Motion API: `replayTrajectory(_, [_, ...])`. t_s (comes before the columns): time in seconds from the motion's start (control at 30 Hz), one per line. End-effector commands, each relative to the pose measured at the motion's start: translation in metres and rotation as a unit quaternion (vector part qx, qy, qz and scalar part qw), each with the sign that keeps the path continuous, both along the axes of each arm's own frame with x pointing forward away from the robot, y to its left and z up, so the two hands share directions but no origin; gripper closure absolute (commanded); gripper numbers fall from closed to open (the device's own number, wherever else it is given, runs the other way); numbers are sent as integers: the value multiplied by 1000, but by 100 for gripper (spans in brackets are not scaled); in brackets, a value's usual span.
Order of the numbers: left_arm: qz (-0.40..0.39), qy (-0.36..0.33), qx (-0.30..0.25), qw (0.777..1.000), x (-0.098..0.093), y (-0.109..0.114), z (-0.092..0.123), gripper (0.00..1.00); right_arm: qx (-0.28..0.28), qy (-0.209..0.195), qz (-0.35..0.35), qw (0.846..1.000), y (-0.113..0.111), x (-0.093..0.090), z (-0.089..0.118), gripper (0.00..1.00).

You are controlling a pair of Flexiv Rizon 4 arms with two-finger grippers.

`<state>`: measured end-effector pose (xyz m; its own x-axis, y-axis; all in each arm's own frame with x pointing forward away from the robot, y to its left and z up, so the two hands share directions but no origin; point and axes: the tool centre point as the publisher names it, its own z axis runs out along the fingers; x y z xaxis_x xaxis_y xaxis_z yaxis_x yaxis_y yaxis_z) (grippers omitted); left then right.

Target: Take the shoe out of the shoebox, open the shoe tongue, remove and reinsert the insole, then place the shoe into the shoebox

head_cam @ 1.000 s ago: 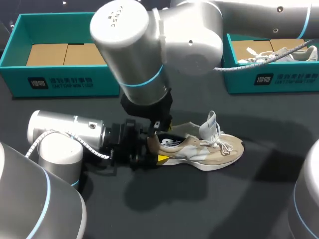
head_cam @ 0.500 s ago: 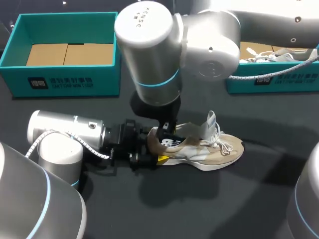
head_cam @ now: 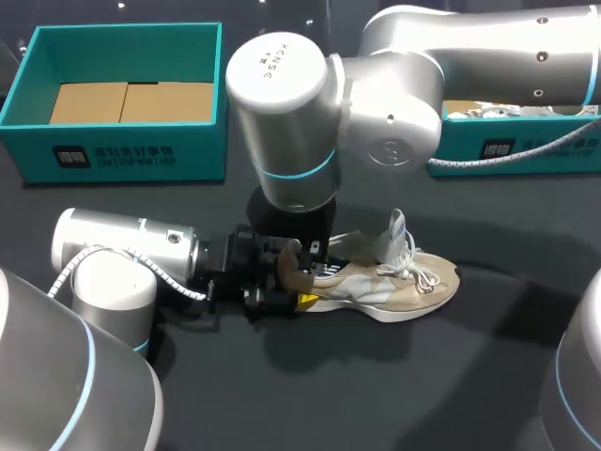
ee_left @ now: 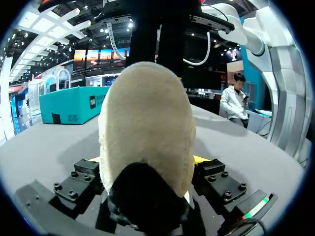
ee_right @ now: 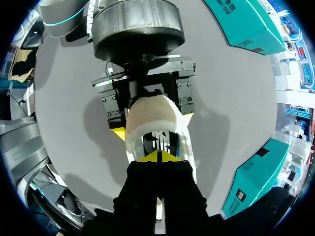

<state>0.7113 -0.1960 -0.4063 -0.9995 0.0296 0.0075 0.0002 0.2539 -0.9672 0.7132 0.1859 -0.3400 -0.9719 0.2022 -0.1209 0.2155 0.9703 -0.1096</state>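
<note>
**Heel clamped, right tips in the shoe mouth**

Head: left gripper [head_cam: 282, 287] clenched on the heel of the shoe [head_cam: 399, 284], which sits sole-down on the table [head_cam: 394, 395], toe away from the jaws. Right gripper [head_cam: 315, 252] hangs into the shoe opening.
Left wrist: heel fills the gap, both yellow tips against its sides.
Right wrist: tips pressed together, insole [ee_right: 158, 141] just ahead; can't tell if they pinch it

A dark, matte table [head_cam: 441, 385] fills the head view, its surface plain and even from the near edge to the far side. Soft shadows [head_cam: 310, 362] lie on it near the middle, under light from above.
</note>
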Motion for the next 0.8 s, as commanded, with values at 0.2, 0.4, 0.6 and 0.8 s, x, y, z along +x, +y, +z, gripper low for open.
replayTrajectory(0.2, [1, 0, 0, 1000, -1, 0, 0, 100, 10, 13, 4, 1000, -18, 8, -21, 100])
replayTrajectory(0.4, [1, 0, 0, 1000, -1, 0, 0, 100, 14, 16, -19, 1000, -35, 13, -26, 100])
replayTrajectory(0.6, [1, 0, 0, 1000, -1, 0, 0, 100, 22, 12, -45, 999, -52, 13, -28, 100])
replayTrajectory(0.8, [1, 0, 0, 1000, -1, 0, 0, 100, 33, 15, -51, 998, -59, 13, -31, 80])
